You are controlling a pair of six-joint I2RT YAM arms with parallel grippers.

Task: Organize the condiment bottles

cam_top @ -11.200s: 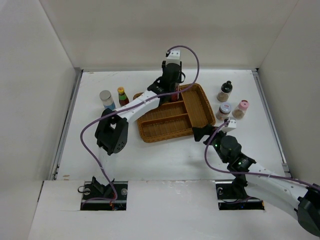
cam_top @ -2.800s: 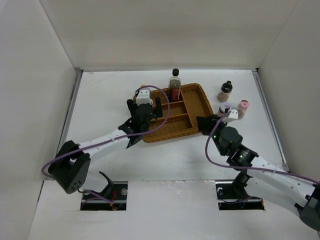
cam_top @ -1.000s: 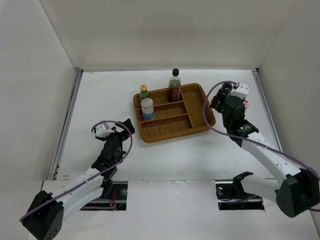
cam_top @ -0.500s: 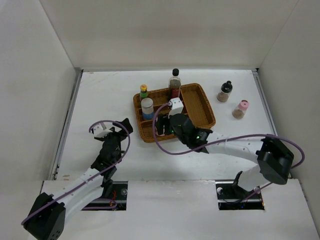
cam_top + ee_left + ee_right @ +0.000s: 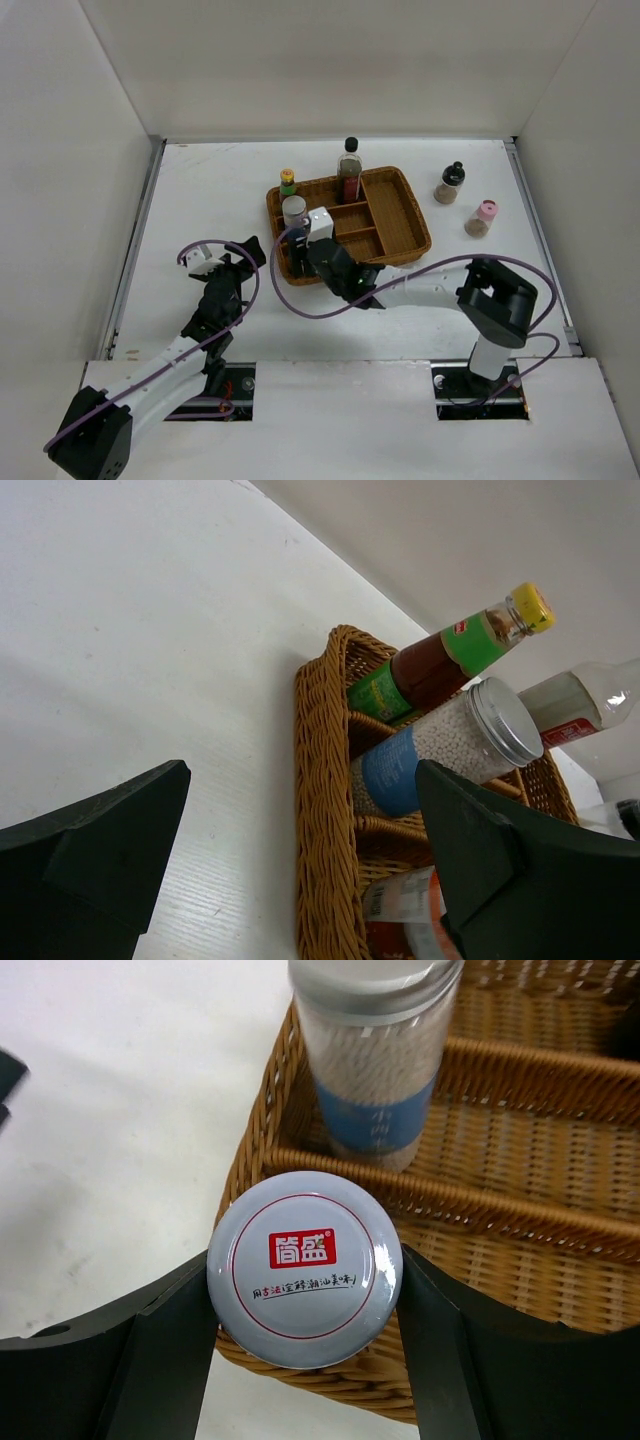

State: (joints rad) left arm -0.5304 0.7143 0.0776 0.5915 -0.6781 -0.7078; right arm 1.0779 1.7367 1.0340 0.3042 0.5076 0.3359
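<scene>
Progress: the lilac-capped shaker [image 5: 304,1260] has come from the table's [image 5: 500,265] right side to the wicker tray's [image 5: 418,222] near-left corner, clamped in the right claw [image 5: 305,1305]. Only the black-capped shaker [image 5: 451,182] and pink-capped shaker [image 5: 481,219] stay outside, two left to move. Its pale cap bears a red logo; the silver-lid jar [image 5: 372,1050] stands just behind. Left claw [image 5: 290,850] gapes apart, empty.

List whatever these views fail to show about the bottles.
- Right wrist view: the cap of the lilac-capped shaker hides its body, so whether it rests in the wicker tray is unclear.
- Top view: the right pincer covers that shaker.
- Left wrist view: the right edge cuts off the tall bottle.
- Right wrist view: the silver-lid jar is blurred, label unreadable.
</scene>
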